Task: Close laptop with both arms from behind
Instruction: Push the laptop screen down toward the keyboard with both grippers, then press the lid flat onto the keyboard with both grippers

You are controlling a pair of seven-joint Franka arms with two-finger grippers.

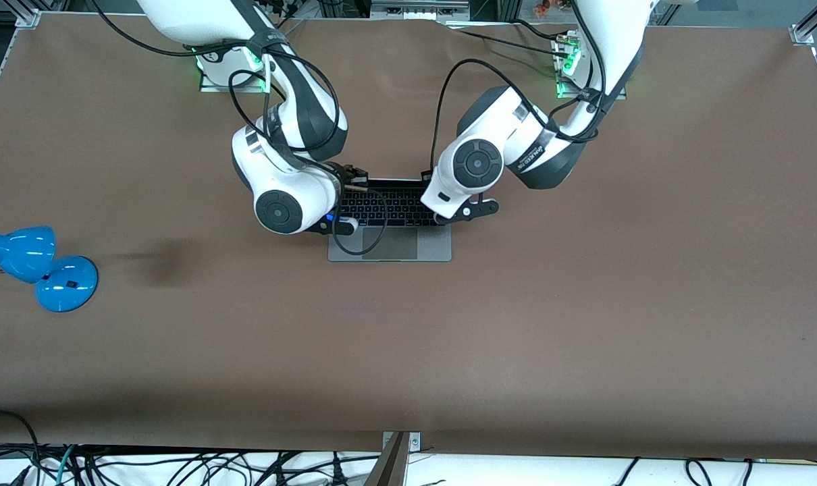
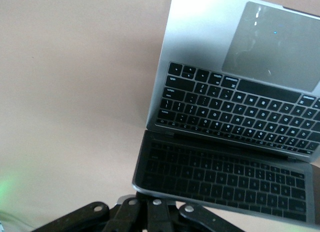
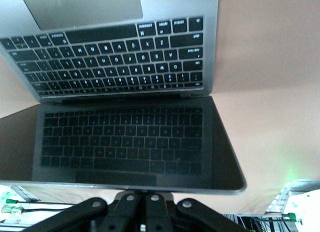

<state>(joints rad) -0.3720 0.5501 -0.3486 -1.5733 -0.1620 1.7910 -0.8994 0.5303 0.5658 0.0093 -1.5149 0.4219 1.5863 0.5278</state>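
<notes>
Laptop (image 1: 389,229) on table (image 1: 584,304) mid-way between arm bases, lid partly lowered, screen (image 3: 125,147) tilted over keyboard (image 2: 235,104); closing under way, final press down left

Left gripper (image 2: 150,212) and right gripper (image 3: 145,207) over lid's top edge, one toward each end, apparently touching it; fingers: shut on both

Blue lamp (image 1: 37,266) well apart at right arm's end

We see the slim grey laptop (image 1: 389,233) mid-table, open, black keyboard (image 2: 235,109) and trackpad (image 1: 390,243) facing up; its dark screen (image 3: 125,144) mirrors the keys.
</notes>
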